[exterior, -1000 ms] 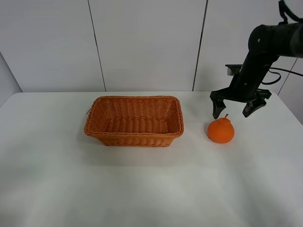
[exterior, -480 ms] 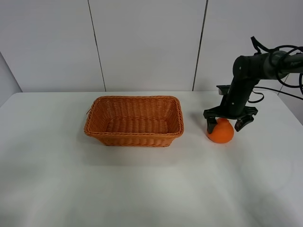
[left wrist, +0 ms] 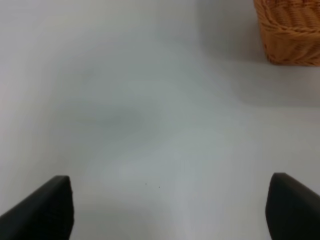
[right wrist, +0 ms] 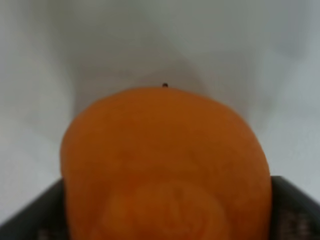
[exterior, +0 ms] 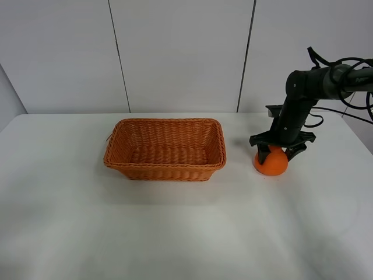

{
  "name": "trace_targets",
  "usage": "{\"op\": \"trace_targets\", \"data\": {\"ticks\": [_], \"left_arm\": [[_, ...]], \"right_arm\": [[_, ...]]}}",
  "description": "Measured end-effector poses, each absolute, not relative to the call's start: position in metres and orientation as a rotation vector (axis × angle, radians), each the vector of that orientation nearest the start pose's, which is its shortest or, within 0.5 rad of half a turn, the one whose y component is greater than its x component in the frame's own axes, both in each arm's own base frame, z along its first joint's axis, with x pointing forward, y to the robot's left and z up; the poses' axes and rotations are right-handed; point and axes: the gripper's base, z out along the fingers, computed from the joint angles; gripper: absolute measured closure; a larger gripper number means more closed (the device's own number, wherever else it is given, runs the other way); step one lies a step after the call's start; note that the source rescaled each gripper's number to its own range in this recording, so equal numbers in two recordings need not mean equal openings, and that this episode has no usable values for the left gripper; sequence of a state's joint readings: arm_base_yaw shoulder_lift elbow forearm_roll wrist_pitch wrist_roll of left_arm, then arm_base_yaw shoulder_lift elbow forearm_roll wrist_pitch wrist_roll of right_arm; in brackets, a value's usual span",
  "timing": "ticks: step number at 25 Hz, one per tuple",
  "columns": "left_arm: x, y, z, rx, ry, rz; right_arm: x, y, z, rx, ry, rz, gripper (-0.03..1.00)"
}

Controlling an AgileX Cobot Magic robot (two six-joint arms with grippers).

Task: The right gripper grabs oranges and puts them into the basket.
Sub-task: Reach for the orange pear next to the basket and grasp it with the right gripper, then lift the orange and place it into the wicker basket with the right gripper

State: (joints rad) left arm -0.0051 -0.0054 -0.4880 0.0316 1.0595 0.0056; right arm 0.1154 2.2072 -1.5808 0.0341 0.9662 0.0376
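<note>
The orange (exterior: 271,164) sits on the white table, to the right of the wicker basket (exterior: 165,121). My right gripper (exterior: 277,153) is lowered over the orange, with one finger pressed against each side of it. In the right wrist view the orange (right wrist: 165,165) fills the space between the two dark fingertips (right wrist: 35,215). The basket holds nothing. My left gripper (left wrist: 170,210) is open and empty over bare table, and a corner of the basket (left wrist: 290,30) shows in its view. The left arm is outside the exterior view.
The white table (exterior: 175,233) extends wide around the basket and the orange. A white panelled wall stands behind it. The right arm's cables (exterior: 344,61) hang at the far right.
My right gripper came down from above the orange to straddle it. Its fingers then closed in against the fruit's sides. The orange and the basket have not moved.
</note>
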Motion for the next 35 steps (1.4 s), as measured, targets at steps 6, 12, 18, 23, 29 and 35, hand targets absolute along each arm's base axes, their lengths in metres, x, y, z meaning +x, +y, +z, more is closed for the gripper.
{"op": "trace_targets", "data": {"ticks": [6,12,18,23,29,35], "left_arm": [[-0.004,0.003,0.274,0.01,2.05,0.038],[-0.004,0.003,0.274,0.01,2.05,0.038],[-0.004,0.003,0.274,0.01,2.05,0.038],[-0.004,0.003,0.274,0.01,2.05,0.038],[-0.004,0.003,0.274,0.01,2.05,0.038],[-0.004,0.003,0.274,0.01,2.05,0.038]], "right_arm": [[0.429,0.052,0.129,-0.124,3.076,0.051,0.97],[0.428,0.052,0.158,-0.179,3.073,0.05,0.97],[0.431,0.052,0.24,-0.186,2.947,0.049,0.97],[0.438,0.054,0.28,-0.187,2.831,0.055,0.97],[0.435,0.1,0.305,-0.324,2.737,0.095,0.97],[0.412,0.178,0.318,-0.556,2.659,0.167,0.97]]}}
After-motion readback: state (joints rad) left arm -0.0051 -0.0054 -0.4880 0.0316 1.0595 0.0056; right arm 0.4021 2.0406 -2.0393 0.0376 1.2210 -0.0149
